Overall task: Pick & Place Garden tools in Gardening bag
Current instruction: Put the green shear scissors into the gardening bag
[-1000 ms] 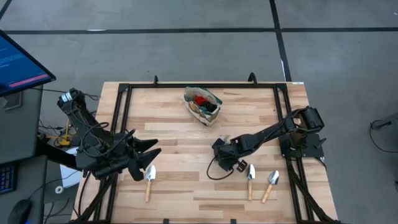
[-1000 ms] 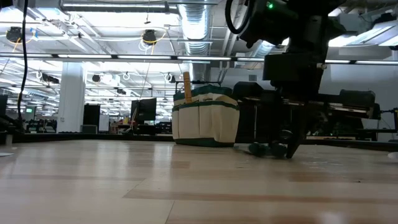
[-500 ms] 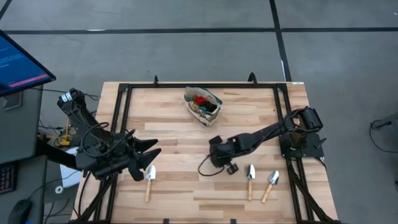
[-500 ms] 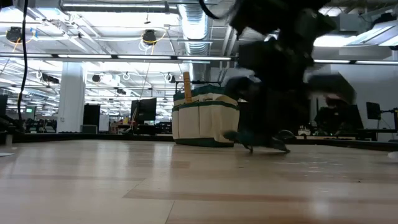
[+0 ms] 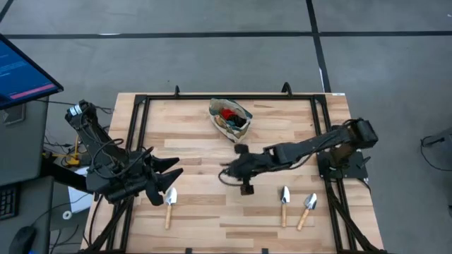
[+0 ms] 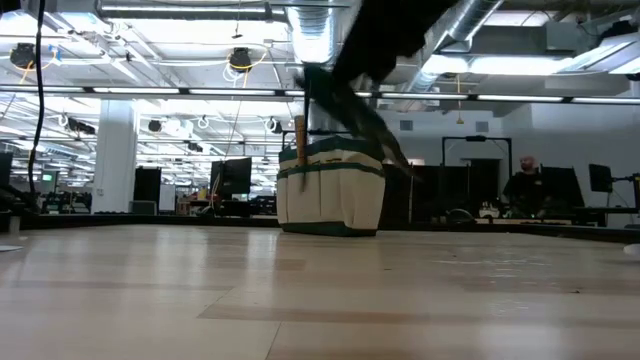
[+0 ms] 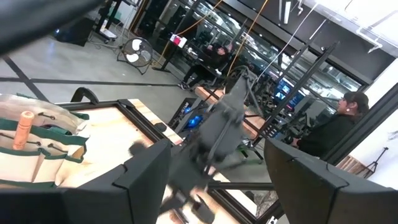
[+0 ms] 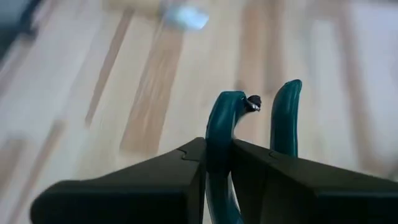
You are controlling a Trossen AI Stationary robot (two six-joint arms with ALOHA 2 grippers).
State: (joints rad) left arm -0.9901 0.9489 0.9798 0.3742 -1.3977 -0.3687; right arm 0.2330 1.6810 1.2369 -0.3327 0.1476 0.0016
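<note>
My right gripper [image 5: 232, 171] is shut on the dark-handled pruning shears [image 8: 285, 112], in the air just near of the gardening bag [image 5: 229, 118]; the low view shows them as a dark blur [image 6: 350, 95] in front of the bag [image 6: 330, 190]. The beige and green bag stands at the table's far middle, with a red glove [image 5: 227, 113] inside and a wooden handle [image 6: 299, 135] sticking up. My left gripper [image 5: 169, 176] is open and empty at the left, just above one trowel [image 5: 169, 203]. Two trowels [image 5: 284, 202] [image 5: 307, 209] lie flat at the near right. My right gripper pinches one curved teal-dark handle of the shears [image 8: 219, 127] between its two fingers. The other handle [image 8: 286, 106] stands free beside the finger. The handles stick out ahead of the fingers. The shears are lifted clear of the table.
A black metal frame [image 5: 141, 113] runs round the wooden table's edges. A monitor [image 5: 21, 70] stands off the table's left. People and desks show in the room beyond the far edge [image 6: 525, 180]. Bare wood lies between the bag and the trowels [image 5: 205, 155].
My right gripper, shut on the shears, has gone toward the table's left and far edge, toward the bag, and up. The shears, which lay on the table a second ago, slid along it and are now lifted clear.
</note>
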